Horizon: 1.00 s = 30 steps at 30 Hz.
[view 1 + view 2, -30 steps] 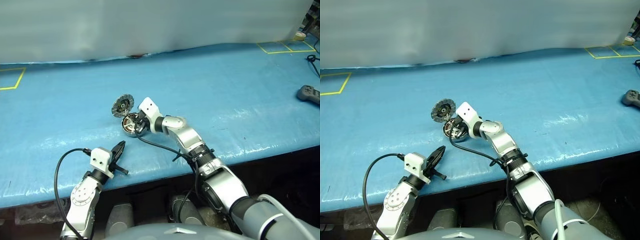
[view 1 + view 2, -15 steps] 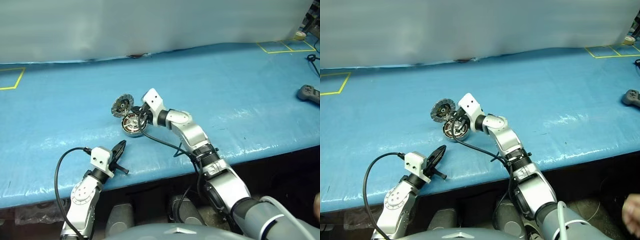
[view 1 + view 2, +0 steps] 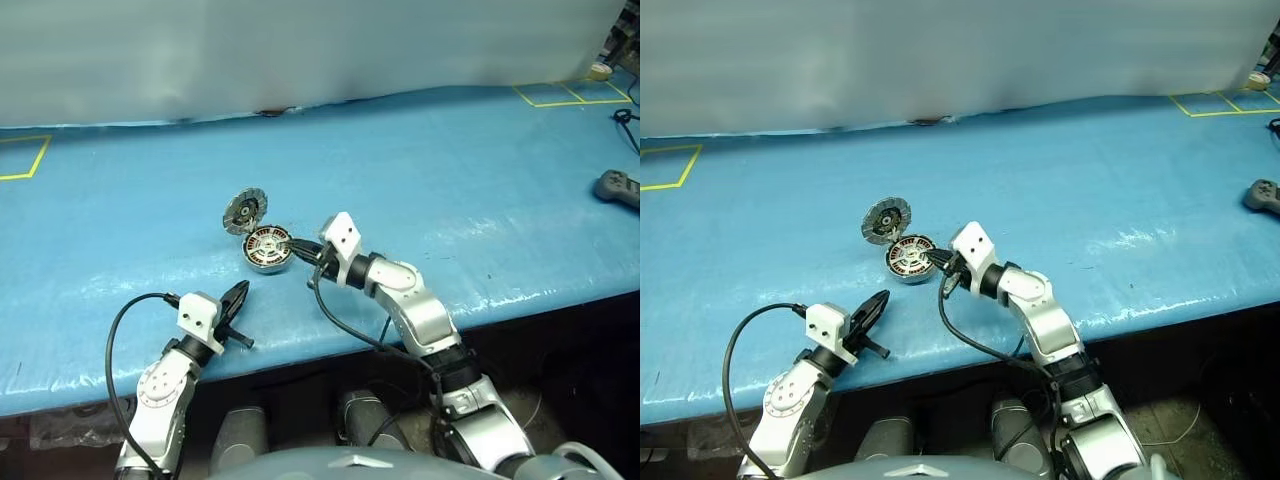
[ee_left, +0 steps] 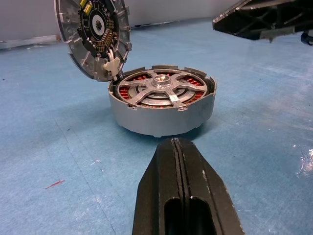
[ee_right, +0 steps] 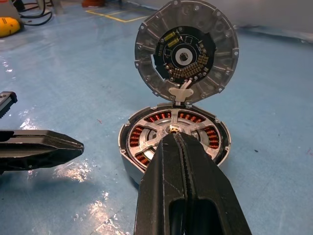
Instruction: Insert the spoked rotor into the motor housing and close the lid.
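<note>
The motor housing point(image 3: 268, 250) rests on the blue table, its lid point(image 3: 244, 211) standing open and upright on the hinge at its far side. The spoked rotor point(image 4: 156, 90) lies flat inside the housing, over the copper windings. My right gripper point(image 3: 300, 246) is shut and empty, level, its tip just over the housing's right rim and pointing inward. My left gripper point(image 3: 240, 296) is shut and empty too, near the table's front edge, a hand's width short of the housing. The lid's inner face point(image 5: 186, 51) shows a dark circuit ring and a white connector.
A grey controller point(image 3: 617, 187) lies at the far right of the table. Yellow tape squares point(image 3: 560, 94) mark the back corners. The table's front edge point(image 3: 300, 355) runs just nearer me than my left gripper.
My right gripper has drawn back to the housing's rim, toward the right and the near edge. The rotor stays in the housing. The left gripper has not moved.
</note>
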Available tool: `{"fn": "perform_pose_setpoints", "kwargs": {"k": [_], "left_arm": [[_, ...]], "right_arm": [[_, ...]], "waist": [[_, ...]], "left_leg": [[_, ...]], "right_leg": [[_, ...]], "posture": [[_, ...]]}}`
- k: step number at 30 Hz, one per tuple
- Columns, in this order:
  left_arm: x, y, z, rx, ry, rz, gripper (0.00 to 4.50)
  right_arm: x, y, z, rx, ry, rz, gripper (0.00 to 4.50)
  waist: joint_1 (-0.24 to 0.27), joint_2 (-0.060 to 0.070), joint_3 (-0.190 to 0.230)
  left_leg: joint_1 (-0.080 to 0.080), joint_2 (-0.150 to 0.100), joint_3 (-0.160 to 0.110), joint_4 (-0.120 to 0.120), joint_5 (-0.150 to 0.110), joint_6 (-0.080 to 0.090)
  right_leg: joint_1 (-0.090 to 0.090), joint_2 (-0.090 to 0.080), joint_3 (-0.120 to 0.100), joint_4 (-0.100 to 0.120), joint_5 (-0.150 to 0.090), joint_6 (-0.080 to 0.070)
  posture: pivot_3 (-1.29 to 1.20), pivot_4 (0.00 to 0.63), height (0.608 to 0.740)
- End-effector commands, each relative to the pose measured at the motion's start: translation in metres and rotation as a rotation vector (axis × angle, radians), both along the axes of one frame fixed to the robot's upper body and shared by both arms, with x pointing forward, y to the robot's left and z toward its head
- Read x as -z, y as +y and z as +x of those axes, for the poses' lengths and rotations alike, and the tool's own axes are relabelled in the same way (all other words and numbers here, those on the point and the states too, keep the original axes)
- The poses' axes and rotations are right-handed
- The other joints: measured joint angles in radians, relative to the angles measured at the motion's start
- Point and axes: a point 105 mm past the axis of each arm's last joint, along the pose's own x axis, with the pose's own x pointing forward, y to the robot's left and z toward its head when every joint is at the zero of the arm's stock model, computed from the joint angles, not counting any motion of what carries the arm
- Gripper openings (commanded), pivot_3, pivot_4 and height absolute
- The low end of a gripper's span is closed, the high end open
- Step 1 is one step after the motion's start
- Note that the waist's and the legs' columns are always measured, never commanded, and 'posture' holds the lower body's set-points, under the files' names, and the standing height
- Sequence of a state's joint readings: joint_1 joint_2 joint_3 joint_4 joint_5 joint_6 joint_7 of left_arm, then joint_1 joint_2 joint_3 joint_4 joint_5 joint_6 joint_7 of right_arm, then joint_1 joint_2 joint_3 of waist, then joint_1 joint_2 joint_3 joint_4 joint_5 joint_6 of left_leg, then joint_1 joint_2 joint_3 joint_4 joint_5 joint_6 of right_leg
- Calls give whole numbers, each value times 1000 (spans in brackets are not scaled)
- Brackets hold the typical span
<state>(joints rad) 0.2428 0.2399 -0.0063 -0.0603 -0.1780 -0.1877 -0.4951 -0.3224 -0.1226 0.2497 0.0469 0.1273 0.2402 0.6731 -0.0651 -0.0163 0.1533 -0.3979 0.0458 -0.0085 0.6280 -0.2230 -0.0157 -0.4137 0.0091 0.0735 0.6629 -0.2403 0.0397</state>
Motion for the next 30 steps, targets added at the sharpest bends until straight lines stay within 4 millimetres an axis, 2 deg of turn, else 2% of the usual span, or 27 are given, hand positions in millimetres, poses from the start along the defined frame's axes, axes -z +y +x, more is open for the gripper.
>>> {"fn": "perform_pose_setpoints", "kwargs": {"k": [1,12,21,30], "left_arm": [[-10,6,2,-9,-36,4,15],[-21,24,16,-25,-55,43,15],[-31,38,30,-51,-90,45,15],[-32,51,37,-20,-48,25,15]], "right_arm": [[-19,-9,-2,42,-88,74,0],[5,-31,-18,110,-66,90,0],[29,-41,-21,184,-38,53,0],[29,-39,-22,185,-47,55,0]], "waist": [[2,0,0],[5,0,0],[6,-1,0],[6,-1,0]], "left_leg": [[0,0,0,0,0,0],[0,0,0,0,0,0],[1,0,1,0,0,0],[1,0,0,1,0,0]], "right_leg": [[0,0,0,0,0,0],[1,0,0,-1,-1,-1],[2,0,0,-1,0,-1],[2,0,0,0,0,0]], "posture": [[0,150,740],[0,150,740],[0,150,740],[0,150,740]]}}
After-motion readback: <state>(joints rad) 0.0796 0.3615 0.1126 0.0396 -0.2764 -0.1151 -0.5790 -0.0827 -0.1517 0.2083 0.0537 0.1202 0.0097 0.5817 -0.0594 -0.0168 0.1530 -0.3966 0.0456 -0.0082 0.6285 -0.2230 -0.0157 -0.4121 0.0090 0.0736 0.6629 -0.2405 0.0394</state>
